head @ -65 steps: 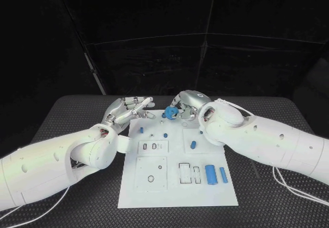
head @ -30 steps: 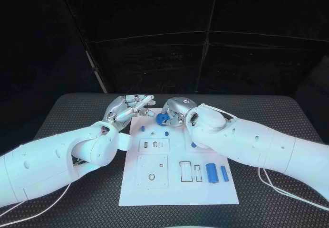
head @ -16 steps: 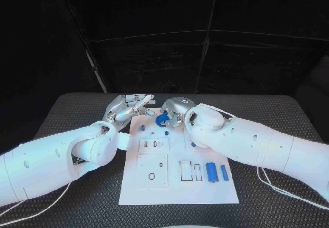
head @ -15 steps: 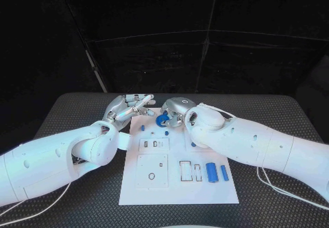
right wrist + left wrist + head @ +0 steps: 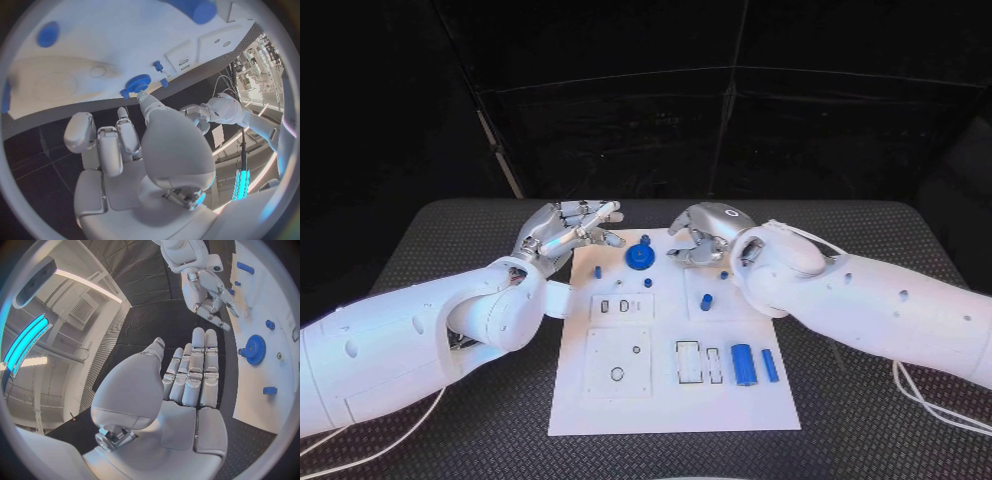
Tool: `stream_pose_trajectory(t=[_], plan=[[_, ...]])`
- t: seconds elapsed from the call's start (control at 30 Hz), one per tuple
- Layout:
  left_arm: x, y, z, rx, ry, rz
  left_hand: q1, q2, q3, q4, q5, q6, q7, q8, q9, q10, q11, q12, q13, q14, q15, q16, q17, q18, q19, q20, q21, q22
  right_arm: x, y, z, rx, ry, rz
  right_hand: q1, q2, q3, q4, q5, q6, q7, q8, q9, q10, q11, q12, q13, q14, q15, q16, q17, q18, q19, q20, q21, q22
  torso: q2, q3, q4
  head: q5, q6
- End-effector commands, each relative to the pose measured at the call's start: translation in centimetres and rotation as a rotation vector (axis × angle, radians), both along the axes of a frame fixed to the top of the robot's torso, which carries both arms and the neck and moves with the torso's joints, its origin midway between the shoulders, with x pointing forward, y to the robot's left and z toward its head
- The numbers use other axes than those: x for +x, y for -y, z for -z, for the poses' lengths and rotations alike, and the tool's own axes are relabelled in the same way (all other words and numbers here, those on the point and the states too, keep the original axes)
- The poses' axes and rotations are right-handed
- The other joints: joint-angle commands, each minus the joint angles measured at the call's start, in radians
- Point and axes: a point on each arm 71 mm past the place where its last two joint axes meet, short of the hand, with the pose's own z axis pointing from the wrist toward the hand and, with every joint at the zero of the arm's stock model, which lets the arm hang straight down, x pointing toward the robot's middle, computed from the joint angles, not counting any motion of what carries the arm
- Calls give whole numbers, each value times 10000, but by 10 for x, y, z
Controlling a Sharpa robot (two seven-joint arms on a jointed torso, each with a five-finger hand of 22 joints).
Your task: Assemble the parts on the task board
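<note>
Two silver hands are seen at the far end of the white board, one at each side of a blue gear. The gear sits on the board, free of both hands. The left hand is held just beyond the board's far left corner with its fingers stretched out and apart, nothing in them. The right hand is poised over the far right part of the board, fingers loosely spread and empty. Small blue pegs are placed near the gear, another blue piece lies further right, and two blue cylinders are laid side by side toward the near right corner.
</note>
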Motion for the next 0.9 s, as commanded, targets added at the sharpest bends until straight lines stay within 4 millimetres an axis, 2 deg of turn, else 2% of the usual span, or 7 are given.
stream_pose_trajectory(t=[0.03, 0.23, 0.37, 0.43, 0.57, 0.63, 0.9], plan=[[0, 0, -1, -43, 107, 99, -19, 78, -36, -26, -14, 11, 77, -65, -5, 40, 47, -59, -3, -47, 16, -51, 15, 122, -3, 11, 36, -6, -2, 30, -5, 1834, -423, 78, 178, -128, -2, -120, -46, 76, 7, 6, -7, 19, -28, 10, -38, 698, -10, 26, 930, -192, 38, 11, 46, -29, -41, 36, -123, -27, 46], [2, 1, 0, -52, 99, 113, -19, 78, -36, -26, -14, 11, 77, -65, -5, 40, 47, -59, -3, -47, 16, -51, 15, 122, -3, 11, 36, -6, -2, 87, -4, 2271, -843, 114, 555, -160, -2, -459, 452, 126, 3, -11, -14, 31, -38, 41, 4, 703, -19, 41, 976, -192, 15, -2, 40, -37, -67, 103, -204, -115, 125], [3, 1, 1, -43, 86, 94, 7, 92, -47, -36, -18, 21, 76, -88, -5, 55, 47, -87, -2, -60, 17, -63, 65, 122, -11, 13, 42, -8, 0, 108, -3, 2255, -882, 173, 569, -235, -78, -517, 517, 125, 2, -21, -19, 23, -36, 34, -4, 706, -19, 46, 991, -189, 2, -2, 34, -53, -53, 115, -166, -190, 156], [4, 0, 2, -28, 76, 64, 7, 92, -47, -36, -18, 21, 76, -88, -5, 55, 47, -87, -2, -60, 17, -63, 65, 122, -11, 13, 42, -8, 1, 117, -2, 2202, -875, 232, 568, -249, -98, -525, 526, 120, 3, -26, -21, 12, -34, 23, -18, 706, -18, 46, 992, -190, 4, -2, 36, -49, -48, 94, -160, -229, 167], [5, -1, 3, -9, 55, 24, 7, 92, -47, -36, -18, 21, 76, -88, -5, 55, 47, -87, -2, -60, 17, -63, 65, 122, -11, 13, 42, -8, 4, 129, 3, 2052, -940, 365, 575, -274, -135, -548, 538, 94, 8, -44, -27, -22, -30, -12, -58, 700, -16, 39, 971, -183, -19, -1, 21, -83, -39, 102, -155, -281, 175], [6, -2, 4, -1, 46, 9, 7, 92, -47, -36, -18, 21, 76, -88, -5, 55, 47, -87, -2, -60, 17, -63, 65, 122, -11, 13, 42, -8, 5, 135, 6, 1982, -999, 440, 583, -284, -154, -563, 543, 76, 12, -54, -31, -35, -27, -24, -71, 700, -14, 38, 970, -181, -29, 0, 15, -96, -43, 81, -155, -303, 159], [7, -1, 5, 0, 33, 2, 7, 92, -47, -36, -18, 21, 76, -88, -5, 55, 47, -87, -2, -60, 17, -63, 65, 122, -11, 13, 42, -8, 9, 140, 15, 1806, -1288, 528, 626, -266, -168, -600, 553, 60, 15, -63, -34, -36, -24, -19, -62, 701, -10, 41, 982, -182, -31, 3, 15, -94, -42, 62, -159, -317, 113]])
